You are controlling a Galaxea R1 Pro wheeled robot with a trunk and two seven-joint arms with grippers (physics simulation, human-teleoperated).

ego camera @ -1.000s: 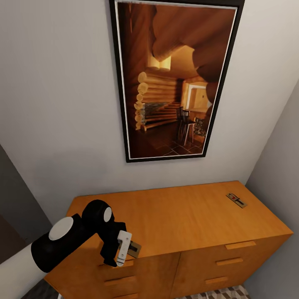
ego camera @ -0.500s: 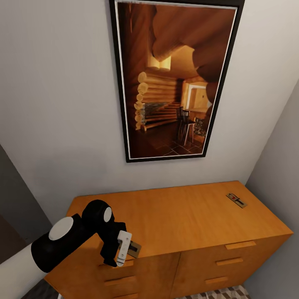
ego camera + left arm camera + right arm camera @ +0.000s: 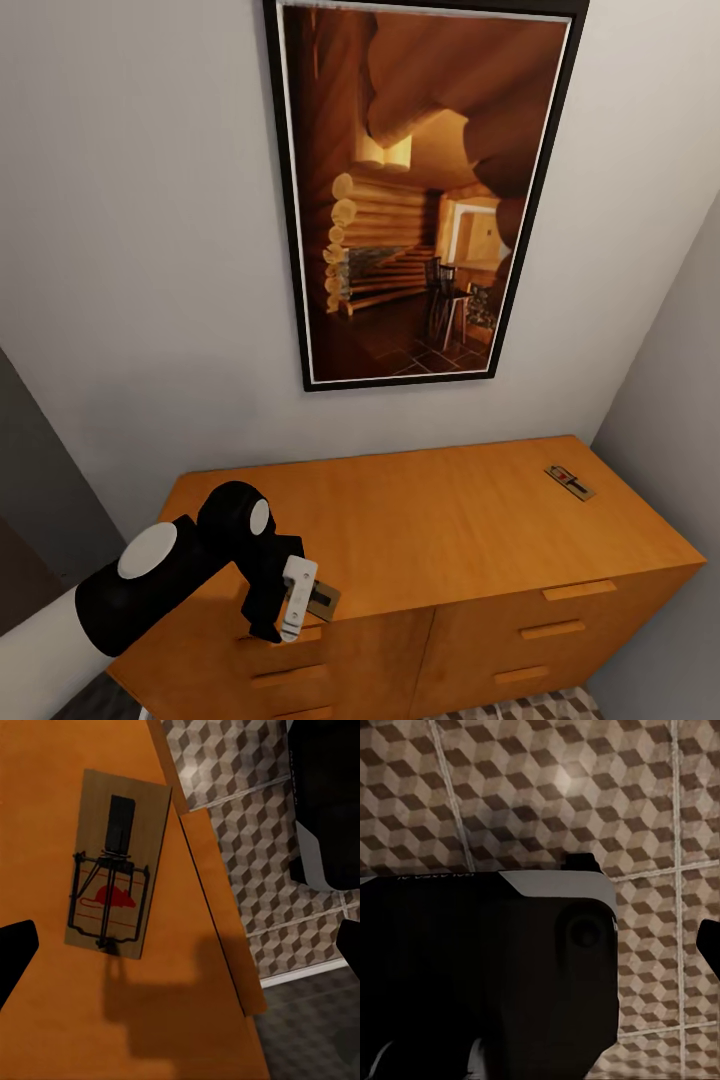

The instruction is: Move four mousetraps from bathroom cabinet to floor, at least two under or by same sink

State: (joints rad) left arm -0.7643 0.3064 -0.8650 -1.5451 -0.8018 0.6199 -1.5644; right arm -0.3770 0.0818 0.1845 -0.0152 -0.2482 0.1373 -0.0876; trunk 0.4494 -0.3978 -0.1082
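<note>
The orange-brown cabinet (image 3: pixel 450 520) stands against the wall below me. One mousetrap (image 3: pixel 569 482) lies flat near the far right of its top. A second mousetrap (image 3: pixel 324 600) rests at the front edge of the top, left of centre. My left gripper (image 3: pixel 292 602) hangs just above that trap, pointing down, open and holding nothing. In the left wrist view the mousetrap (image 3: pixel 112 866) lies between the spread dark fingertips (image 3: pixel 15 952), beside the cabinet's edge (image 3: pixel 217 945). My right gripper (image 3: pixel 540 952) is down over the bathroom floor (image 3: pixel 547 787), open, with one fingertip (image 3: pixel 709 945) showing.
A large framed picture (image 3: pixel 420 190) of a log cabin hangs on the pale wall above the cabinet. A grey side wall (image 3: pixel 670 420) closes in at the right. Cube-patterned tiles (image 3: pixel 520 708) show in front of the drawers. My own black body (image 3: pixel 472 982) shows in the right wrist view.
</note>
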